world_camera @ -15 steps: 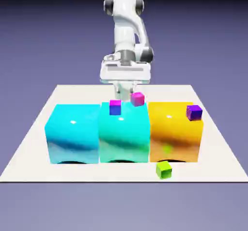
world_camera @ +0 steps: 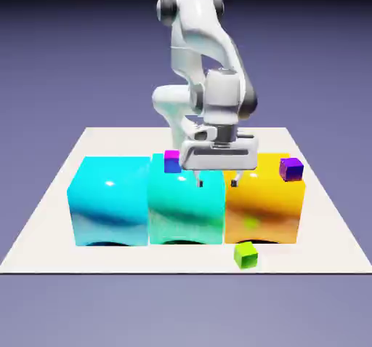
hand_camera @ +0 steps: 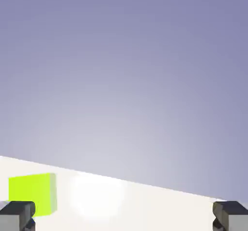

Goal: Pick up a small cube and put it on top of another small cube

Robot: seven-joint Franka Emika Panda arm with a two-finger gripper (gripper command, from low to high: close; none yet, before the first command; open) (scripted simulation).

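Although the task had barely begun, the exterior view gave us the whole layout. The gripper (world_camera: 216, 182) hung in the middle of the frame, over the seam between the teal block (world_camera: 186, 204) and the orange block (world_camera: 263, 200), its fingers spread wide and nothing between them. The green cube (world_camera: 246, 254) sat on the white table (world_camera: 43, 229) in the lower right of centre, just in front of the orange block and well below the hand, untouched. A blue cube with a magenta top (world_camera: 172, 162) rested on the teal block just left of the hand, and a purple cube (world_camera: 291, 169) sat on the orange block's right corner. A cyan block (world_camera: 109, 201) stood at the left of the row. We could not find the pink cube in this view; the hand may have covered it.

In the hand view the green cube (hand_camera: 32, 201) showed at the lower left, just above the left fingertip (hand_camera: 18, 214), with the right fingertip (hand_camera: 231, 214) far across at the lower right, confirming the wide empty jaws. This view showed none of the blocks or other cubes, only table and backdrop.

We judged that grasping, lifting and stacking all remained to be done.
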